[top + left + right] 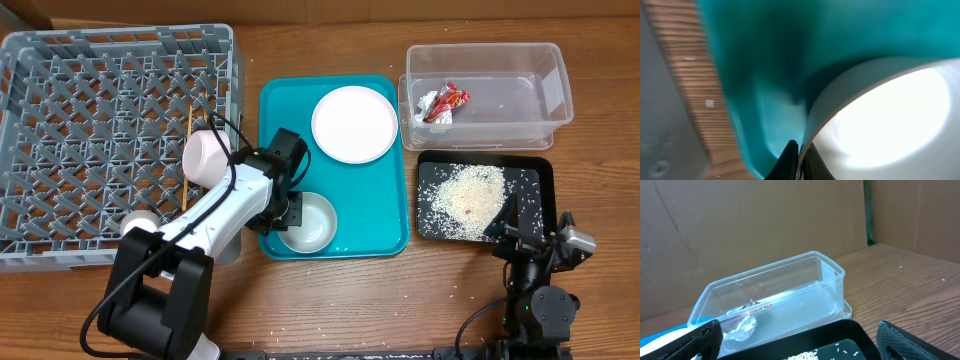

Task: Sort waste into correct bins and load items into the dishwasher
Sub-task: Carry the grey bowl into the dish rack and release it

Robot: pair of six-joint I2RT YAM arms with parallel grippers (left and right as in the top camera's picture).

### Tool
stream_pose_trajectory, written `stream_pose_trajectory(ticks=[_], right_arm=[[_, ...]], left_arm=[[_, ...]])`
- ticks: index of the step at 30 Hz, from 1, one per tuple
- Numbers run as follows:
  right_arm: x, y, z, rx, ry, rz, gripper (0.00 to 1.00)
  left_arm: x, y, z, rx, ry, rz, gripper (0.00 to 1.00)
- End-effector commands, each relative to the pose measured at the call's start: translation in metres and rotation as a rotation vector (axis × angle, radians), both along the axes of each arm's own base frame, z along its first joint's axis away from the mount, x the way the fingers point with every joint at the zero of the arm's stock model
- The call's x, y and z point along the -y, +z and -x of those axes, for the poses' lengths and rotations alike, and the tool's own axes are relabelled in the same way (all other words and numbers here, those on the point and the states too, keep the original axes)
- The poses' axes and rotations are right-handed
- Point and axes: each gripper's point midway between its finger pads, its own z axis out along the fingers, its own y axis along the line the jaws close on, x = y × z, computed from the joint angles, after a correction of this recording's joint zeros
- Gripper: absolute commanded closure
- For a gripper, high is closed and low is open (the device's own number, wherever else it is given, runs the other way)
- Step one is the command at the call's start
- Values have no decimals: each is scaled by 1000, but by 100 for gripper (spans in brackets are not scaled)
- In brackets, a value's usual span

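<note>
Dish rack (60, 60) on the far left, grey and gridded, takes up that whole end of the counter (450, 310). A pair of thin wooden sticks (190, 150) lies across its grid near the right side. A pink cup (207, 155) sits at the rack's right edge, just beside them.

Moving right, the left arm reaches up from the bottom edge and across the rack's corner to the teal tray (275, 110). The left end effector (801, 160) is down at the tray's near left corner, clamped on the rim of the white bowl (312, 222). In the wrist view one dark fingertip sits outside the rim and the other inside it. The bowl rests on the tray. A white plate (354, 123) lies flat at the tray's far right end, apart from the bowl.

Further right, a clear plastic bin (540, 60) holds a crumpled red-and-silver wrapper (443, 103) at its left end. Just in front of the bin sits a black tray (530, 180) with rice (465, 195) heaped and scattered across it.

Far right, the right end effector (800, 342) hangs over the black tray's near edge, fingers spread wide and holding nothing.
</note>
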Motion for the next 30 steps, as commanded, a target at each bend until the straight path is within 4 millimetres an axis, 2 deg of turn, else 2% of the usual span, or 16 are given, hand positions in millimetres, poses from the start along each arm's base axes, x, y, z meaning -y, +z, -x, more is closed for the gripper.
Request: stream_pose_trajectory(ticks=[1,4,7,9,12,15,19,21,24,30], right_arm=[[1,-1,0,6,-6,1,0],[1,-1,0,6,-6,1,0],[1,-1,0,6,-6,1,0],[1,-1,0,6,-6,1,0],[1,-1,0,6,-6,1,0],[1,-1,0,6,-6,1,0],[1,-1,0,6,-6,1,0],[1,-1,0,6,-6,1,0],[1,-1,0,6,-6,1,0],[1,-1,0,6,-6,1,0]], left_arm=[[18,15,-1,-23,-112,116,96],[9,54,-19,26,-87,84,96],[-8,117,-46,165,-53,30,96],[-28,166,-62,299,-27,-59,96],[-64,224,-73,475,21,-237,96],[-105,259,-72,580,82,-465,96],[-153,284,-63,615,172,-777,96],[-165,284,-64,604,183,-861,96],[-176,273,-66,555,191,-904,96],[-219,232,-57,392,270,-1013,96]])
